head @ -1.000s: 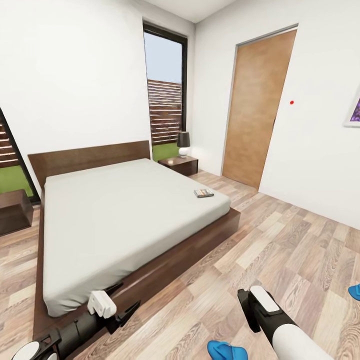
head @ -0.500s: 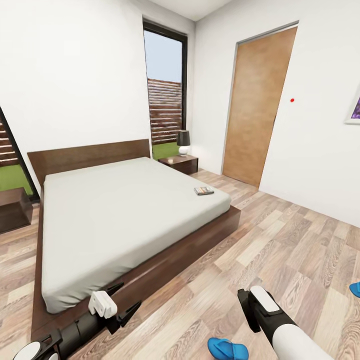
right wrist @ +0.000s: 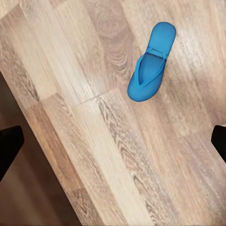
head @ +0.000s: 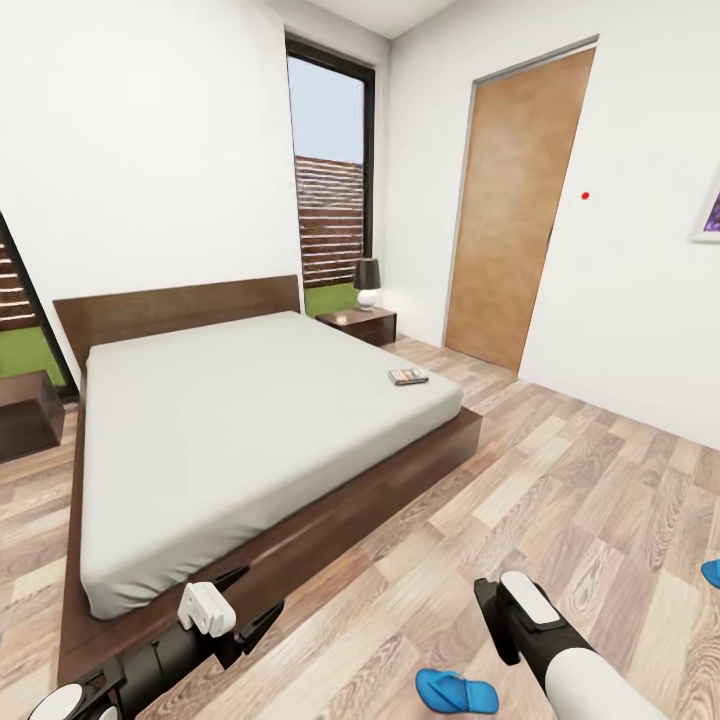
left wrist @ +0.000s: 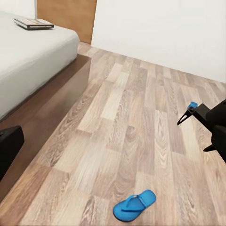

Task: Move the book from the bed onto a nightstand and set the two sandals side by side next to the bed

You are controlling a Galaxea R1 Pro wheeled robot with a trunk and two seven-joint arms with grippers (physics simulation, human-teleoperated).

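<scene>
The book (head: 407, 376) lies near the right edge of the bed (head: 240, 420), also seen as the book (left wrist: 33, 22) in the left wrist view. A nightstand (head: 357, 324) with a lamp stands at the bed's far right, another nightstand (head: 25, 412) at its left. One blue sandal (head: 455, 690) lies on the floor by my right gripper (head: 495, 622); the right wrist view looks down at this sandal (right wrist: 150, 70) between wide-open fingers. The second sandal (head: 712, 572) lies at the right edge. My left gripper (head: 252, 600) hangs open and empty over the bed's foot corner.
Wood-plank floor (head: 560, 500) stretches between the bed and the white right wall. A brown door (head: 510, 210) stands past the far nightstand, with a tall window (head: 330, 180) behind the bed. In the left wrist view the same sandal (left wrist: 134, 207) lies on open floor.
The whole head view has shifted a little, so the camera moved; the near sandal shows more fully. Both arms keep their poses and both grippers stay open.
</scene>
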